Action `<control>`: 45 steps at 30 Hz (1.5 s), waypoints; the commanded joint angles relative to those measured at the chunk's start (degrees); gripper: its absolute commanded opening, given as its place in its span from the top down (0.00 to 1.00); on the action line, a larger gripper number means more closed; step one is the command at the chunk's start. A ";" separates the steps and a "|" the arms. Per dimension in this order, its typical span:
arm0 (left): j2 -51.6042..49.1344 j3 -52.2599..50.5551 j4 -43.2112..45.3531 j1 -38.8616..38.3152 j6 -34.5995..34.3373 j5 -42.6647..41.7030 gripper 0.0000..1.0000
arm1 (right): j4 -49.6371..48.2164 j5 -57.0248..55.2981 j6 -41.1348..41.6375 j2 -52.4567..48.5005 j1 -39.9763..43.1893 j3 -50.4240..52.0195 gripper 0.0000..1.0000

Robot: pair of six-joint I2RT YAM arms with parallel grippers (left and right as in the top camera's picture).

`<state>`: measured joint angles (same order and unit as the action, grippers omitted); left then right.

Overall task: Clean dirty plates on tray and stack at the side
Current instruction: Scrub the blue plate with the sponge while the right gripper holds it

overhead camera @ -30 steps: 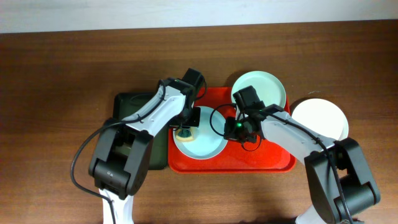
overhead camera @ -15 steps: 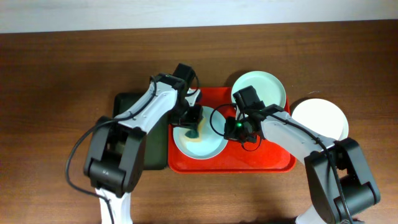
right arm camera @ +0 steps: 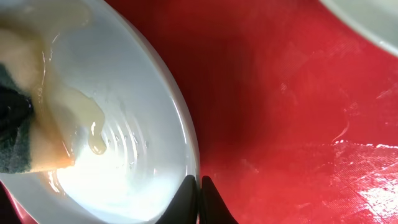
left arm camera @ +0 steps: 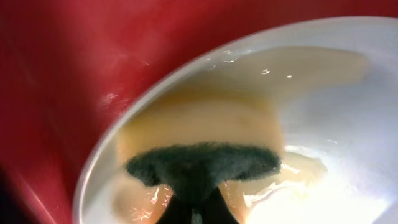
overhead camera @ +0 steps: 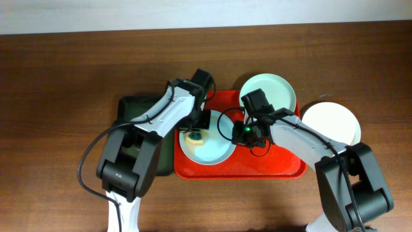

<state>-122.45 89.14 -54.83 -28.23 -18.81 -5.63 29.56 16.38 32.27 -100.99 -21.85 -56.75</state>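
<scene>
left gripper [left arm camera: 196, 211] clamped on sponge [left arm camera: 205, 163], pressed into pale plate [overhead camera: 219, 153] on red tray [overhead camera: 273, 166]. right gripper [right arm camera: 199, 196] pinched shut on its rim. 2 more: green plate [overhead camera: 277, 90] overlapping tray's far corner, white plate [overhead camera: 335, 122] on table [overhead camera: 64, 77] beside.

A dark brown wood-grain surface [overhead camera: 58, 71] spreads out on every side of the fingers [right arm camera: 214, 211]. Well beyond them, along its far edge, runs a pale whitish strip [overhead camera: 193, 13]. The light is even.
</scene>
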 commanded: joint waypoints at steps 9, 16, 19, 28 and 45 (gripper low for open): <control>-0.28 -0.07 1.51 4.39 8.26 -20.57 1.00 | -0.42 -0.48 -0.52 -0.59 -0.28 0.35 0.96; 3.65 -0.81 -4.96 4.15 4.46 0.09 1.00 | -0.46 1.20 -0.52 -0.59 -0.28 0.35 0.96; 3.54 -2.19 -4.79 3.56 2.38 1.22 1.00 | -0.46 1.18 -0.52 -0.59 -0.28 0.35 0.96; 3.45 -11.34 -0.31 -1.70 5.99 -16.48 1.00 | -0.66 1.16 -0.52 -0.59 -0.28 0.35 0.96; 4.79 -5.97 1.05 2.23 1.44 5.88 1.00 | -0.66 1.16 -0.52 -0.59 -0.28 0.35 0.96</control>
<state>-117.32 83.18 -54.50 -26.17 -15.94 -4.82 29.06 17.26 32.25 -101.01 -21.85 -56.71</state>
